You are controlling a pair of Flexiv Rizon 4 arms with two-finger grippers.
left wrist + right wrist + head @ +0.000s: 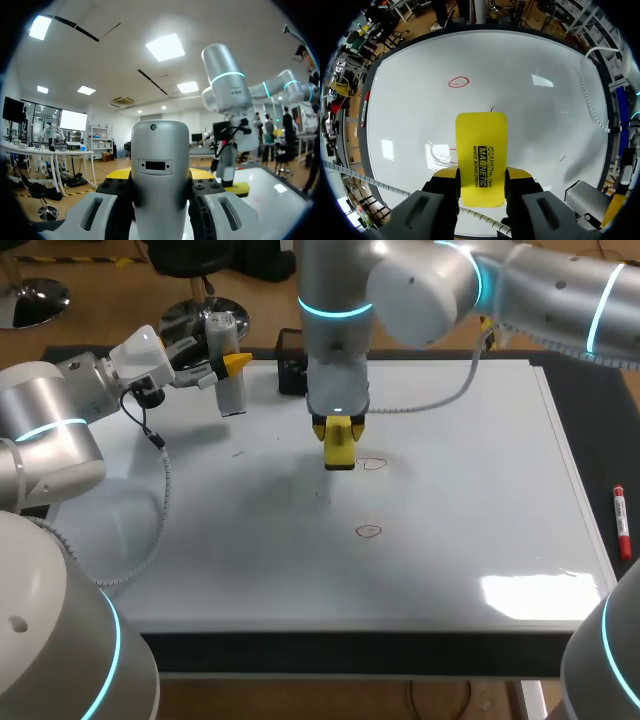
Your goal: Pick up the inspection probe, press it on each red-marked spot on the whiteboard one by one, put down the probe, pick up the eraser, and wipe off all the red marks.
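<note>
Your right gripper (481,176) pinches the yellow eraser (481,145) from both sides, down close to the whiteboard (545,125). The far red mark (373,464) peeks out just beside the eraser. The red oval (458,82) lies closer to the board's near edge, the way the eraser's long side points, a bit off to one side. Well apart, your left gripper (237,364) squeezes the probe (231,392), up off the board.

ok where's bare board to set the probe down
The whiteboard is bare along its near edge, and to the right between the eraser and the marker. Crowded at the far edge: probe, black box, left gripper.
</note>
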